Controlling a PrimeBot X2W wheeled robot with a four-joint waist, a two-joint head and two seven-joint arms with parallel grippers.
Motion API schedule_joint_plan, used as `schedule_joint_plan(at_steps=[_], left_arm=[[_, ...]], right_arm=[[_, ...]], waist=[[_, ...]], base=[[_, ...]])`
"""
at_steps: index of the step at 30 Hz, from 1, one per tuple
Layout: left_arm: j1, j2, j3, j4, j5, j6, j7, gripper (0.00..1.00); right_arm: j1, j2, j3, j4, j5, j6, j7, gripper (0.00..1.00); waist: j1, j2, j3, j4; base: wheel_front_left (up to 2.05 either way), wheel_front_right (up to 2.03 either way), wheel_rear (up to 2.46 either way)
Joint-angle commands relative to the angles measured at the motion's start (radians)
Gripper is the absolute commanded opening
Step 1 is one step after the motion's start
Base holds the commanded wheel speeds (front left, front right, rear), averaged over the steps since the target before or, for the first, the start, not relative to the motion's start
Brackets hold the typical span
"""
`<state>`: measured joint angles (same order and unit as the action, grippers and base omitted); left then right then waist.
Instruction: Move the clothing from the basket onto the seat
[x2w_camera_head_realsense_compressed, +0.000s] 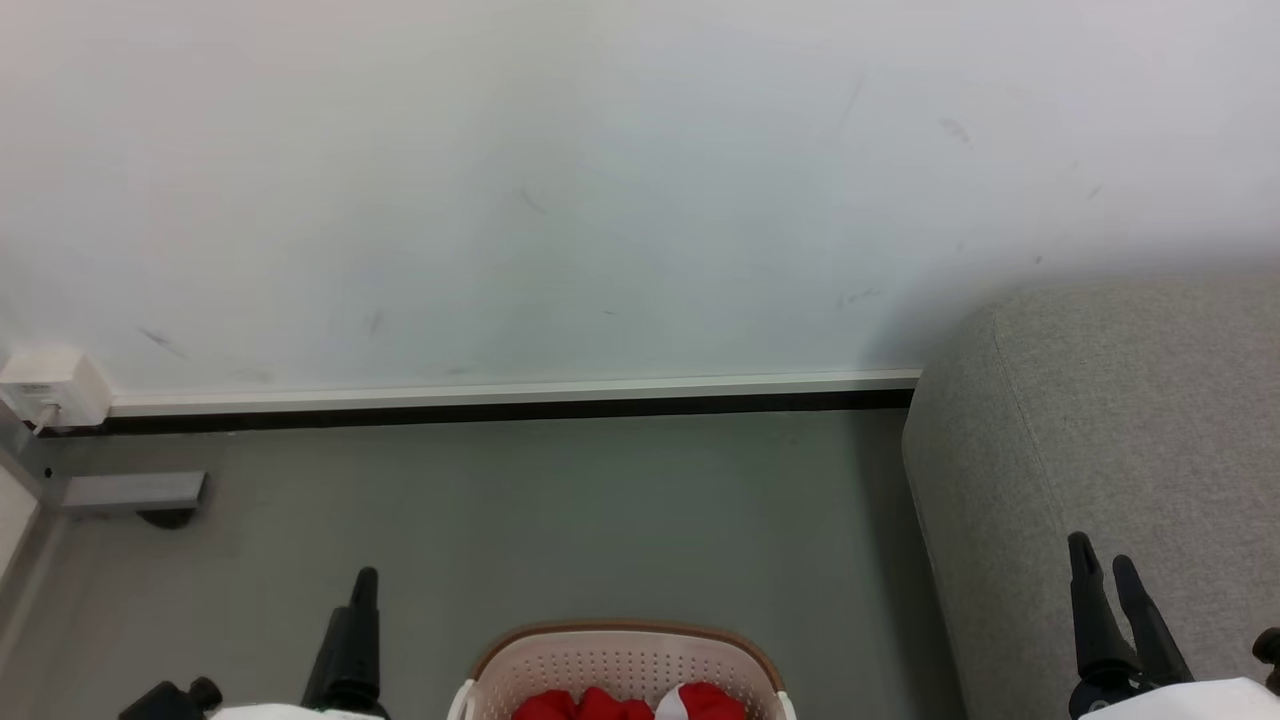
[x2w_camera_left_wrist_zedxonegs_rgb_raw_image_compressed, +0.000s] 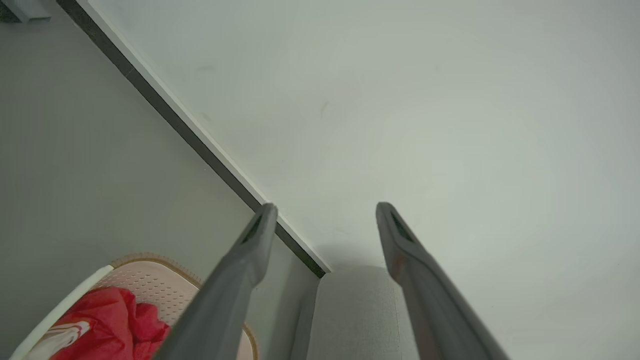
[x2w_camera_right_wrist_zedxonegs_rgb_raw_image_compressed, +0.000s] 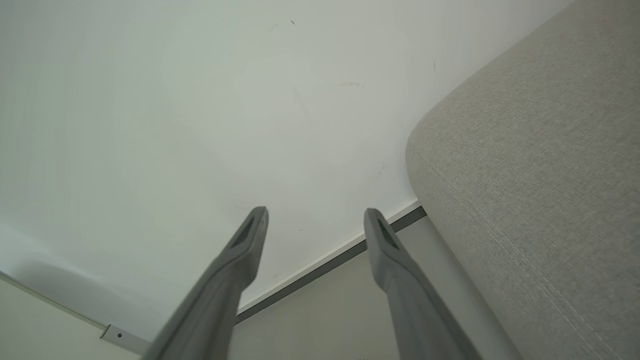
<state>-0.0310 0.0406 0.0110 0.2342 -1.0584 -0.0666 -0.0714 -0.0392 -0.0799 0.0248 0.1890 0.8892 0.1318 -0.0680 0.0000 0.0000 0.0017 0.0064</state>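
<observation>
The cream basket (x2w_camera_head_realsense_compressed: 620, 660) with a brown rim sits on the floor at the bottom centre of the head view, red clothing (x2w_camera_head_realsense_compressed: 625, 705) with a white patch bunched inside. The grey seat (x2w_camera_head_realsense_compressed: 1120, 450) rises at the right. My left gripper (x2w_camera_head_realsense_compressed: 362, 585) stands left of the basket, apart from it. In front of the seat stands my right gripper (x2w_camera_head_realsense_compressed: 1102, 560). The left wrist view shows my left gripper (x2w_camera_left_wrist_zedxonegs_rgb_raw_image_compressed: 324, 212) open and empty, the basket (x2w_camera_left_wrist_zedxonegs_rgb_raw_image_compressed: 150, 280) and clothing (x2w_camera_left_wrist_zedxonegs_rgb_raw_image_compressed: 110, 322) below left. My right gripper (x2w_camera_right_wrist_zedxonegs_rgb_raw_image_compressed: 315, 216) is open and empty, the seat (x2w_camera_right_wrist_zedxonegs_rgb_raw_image_compressed: 540, 175) to its right.
A white wall (x2w_camera_head_realsense_compressed: 600, 180) with a dark skirting strip (x2w_camera_head_realsense_compressed: 500, 408) runs behind the grey floor (x2w_camera_head_realsense_compressed: 560, 520). A white socket box (x2w_camera_head_realsense_compressed: 50, 388) and a grey bracket (x2w_camera_head_realsense_compressed: 135, 492) sit at the far left.
</observation>
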Motion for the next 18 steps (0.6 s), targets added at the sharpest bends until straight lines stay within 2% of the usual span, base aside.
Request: schedule_joint_plan(at_steps=[1,18], left_arm=[[0.002,0.008,-0.006,-0.020,0.067,0.004,-0.010,1.00],[0.028,0.010,-0.044,-0.089,0.467,0.014,-0.062,1.00]], right_arm=[[-0.007,-0.016,0.006,-0.019,-0.056,-0.001,-0.014,1.00],[0.003,-0.027,0.038,0.016,-0.301,-0.001,-0.065,1.00]], waist=[[0.0000,0.0000,0.000,0.001],[0.0000,0.0000,-0.003,0.001]], base=[[0.00,0.00,0.00],[0.00,0.00,0.00]])
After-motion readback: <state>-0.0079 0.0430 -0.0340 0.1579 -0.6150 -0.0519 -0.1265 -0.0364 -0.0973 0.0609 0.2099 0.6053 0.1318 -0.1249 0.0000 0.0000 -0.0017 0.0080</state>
